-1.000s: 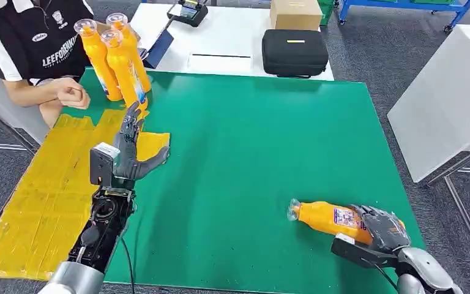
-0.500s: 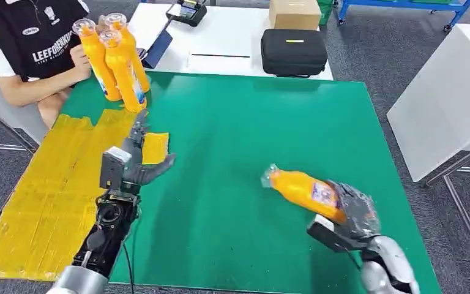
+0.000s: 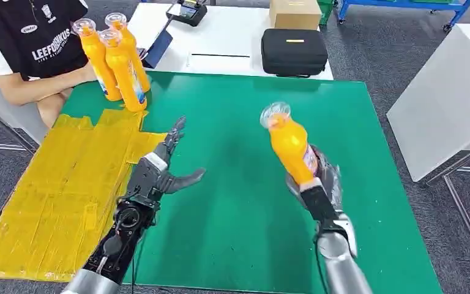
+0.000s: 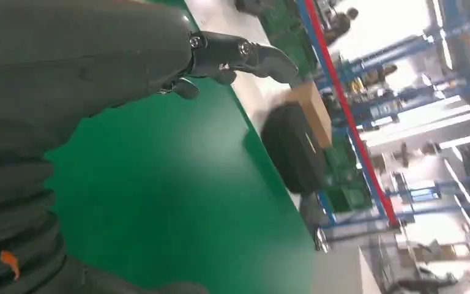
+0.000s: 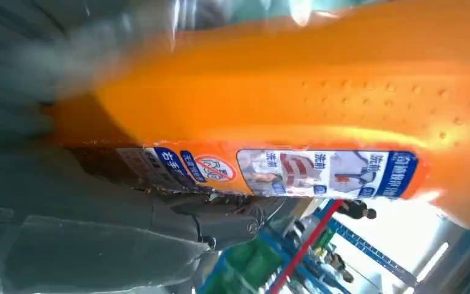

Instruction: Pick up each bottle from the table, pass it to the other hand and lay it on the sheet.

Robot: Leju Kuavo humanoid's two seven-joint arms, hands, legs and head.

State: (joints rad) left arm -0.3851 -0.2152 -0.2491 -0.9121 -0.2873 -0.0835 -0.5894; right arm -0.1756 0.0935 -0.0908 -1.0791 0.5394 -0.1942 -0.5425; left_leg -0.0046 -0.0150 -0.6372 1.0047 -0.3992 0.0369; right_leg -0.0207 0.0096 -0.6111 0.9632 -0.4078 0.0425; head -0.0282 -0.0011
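- The orange bottle (image 3: 289,146) stands nearly upright in the air above the green table (image 3: 238,214), its long axis tilted a little, clear cap end up and leaning toward the robot's left, base down in the right hand (image 3: 316,177).
- The right hand clamps the bottle's lower body, fingers wrapped around the labelled part; the neck and cap rise free above the hand. In the right wrist view the bottle (image 5: 294,110) lies right against the hand (image 5: 98,202).
- A second ago this bottle lay on its side on the table near the right front edge, cap toward the left; half a second ago it was lifted and slanted — now it is raised and close to vertical.
- The left hand (image 3: 159,171) holds nothing, fingers (image 4: 245,55) spread apart; it has shifted off the yellow sheet (image 3: 49,202) toward the table's middle, well apart from the bottle.
- Three more bottles (image 3: 113,58) stand upright at the far left corner, beside a seated person (image 3: 30,43).
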